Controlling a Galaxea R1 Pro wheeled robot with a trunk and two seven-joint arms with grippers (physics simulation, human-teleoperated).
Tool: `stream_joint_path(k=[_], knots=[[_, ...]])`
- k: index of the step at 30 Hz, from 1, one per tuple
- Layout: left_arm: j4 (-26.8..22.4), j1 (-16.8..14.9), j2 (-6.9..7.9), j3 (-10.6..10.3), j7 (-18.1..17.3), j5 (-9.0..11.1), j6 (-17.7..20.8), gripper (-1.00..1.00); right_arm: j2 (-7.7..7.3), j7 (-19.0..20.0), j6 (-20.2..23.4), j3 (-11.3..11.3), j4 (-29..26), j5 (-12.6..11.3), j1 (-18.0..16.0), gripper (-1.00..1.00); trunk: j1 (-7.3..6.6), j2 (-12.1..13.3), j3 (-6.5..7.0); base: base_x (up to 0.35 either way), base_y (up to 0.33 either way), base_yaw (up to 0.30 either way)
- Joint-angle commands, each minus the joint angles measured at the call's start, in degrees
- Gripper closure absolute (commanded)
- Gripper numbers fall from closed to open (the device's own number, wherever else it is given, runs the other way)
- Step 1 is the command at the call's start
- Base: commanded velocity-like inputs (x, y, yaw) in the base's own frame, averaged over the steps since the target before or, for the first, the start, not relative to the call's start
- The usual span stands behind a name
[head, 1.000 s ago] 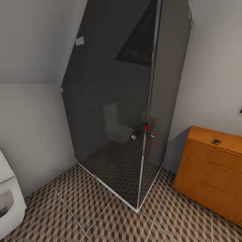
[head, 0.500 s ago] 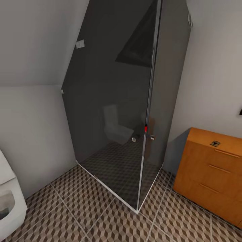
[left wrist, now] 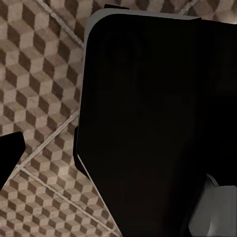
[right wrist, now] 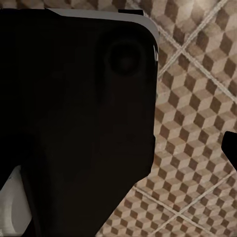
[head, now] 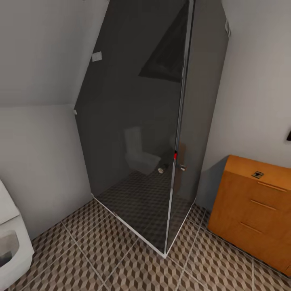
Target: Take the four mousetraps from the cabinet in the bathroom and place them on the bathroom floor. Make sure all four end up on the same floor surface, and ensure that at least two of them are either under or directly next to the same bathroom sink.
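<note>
The orange-brown cabinet (head: 254, 210) stands at the right against the wall, its drawers shut. One small dark mousetrap (head: 257, 174) lies on its top near the front edge; other traps are out of view. Cube-pattern bathroom floor (head: 121, 262) spreads across the foreground. The sink is out of view. In the left wrist view a dark tip (left wrist: 10, 153) pokes in at the picture's edge over the tiles (left wrist: 44, 74). The right wrist view has a similar dark tip (right wrist: 229, 148) over tiles (right wrist: 197, 98). Neither view lets me read how the jaws stand.
A dark glass shower stall (head: 141, 121) fills the middle, its corner (head: 165, 254) jutting toward me. A white toilet (head: 12, 242) sits at the lower left. Black robot body parts (left wrist: 158, 123) (right wrist: 74, 123) block much of both wrist views. Open floor lies between stall and cabinet.
The head camera has shifted slightly, so the cabinet and toilet sit a little lower in the picture. Nothing in the room has moved.
</note>
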Motion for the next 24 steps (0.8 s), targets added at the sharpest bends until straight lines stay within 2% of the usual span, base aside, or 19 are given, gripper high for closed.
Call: stream_joint_path(k=[1, 11, 24], knots=[[-0.04, 0.00, 0.02, 0.04, -0.07, 0.49, -0.10, -1.00, -0.01, -0.01, 0.04, 0.01, -0.03, 0.03, -0.02, -1.00, -0.22, 0.38, 0.13, 0.000, 0.000, 0.000], [-0.05, 0.00, 0.06, 0.05, -0.07, 0.63, -0.10, -1.00, -0.04, 0.07, -0.01, 0.01, -0.03, 0.03, -0.02, -1.00, -2.42, 4.39, 1.92, 0.000, 0.000, -0.041], [-0.37, -0.32, 0.08, -0.02, 0.30, 0.56, 0.44, -1.00, -0.05, 0.15, 0.03, -0.07, -0.11, 0.00, -0.02, -1.00, -5.27, 9.60, 4.28, 0.000, 0.000, -0.279]])
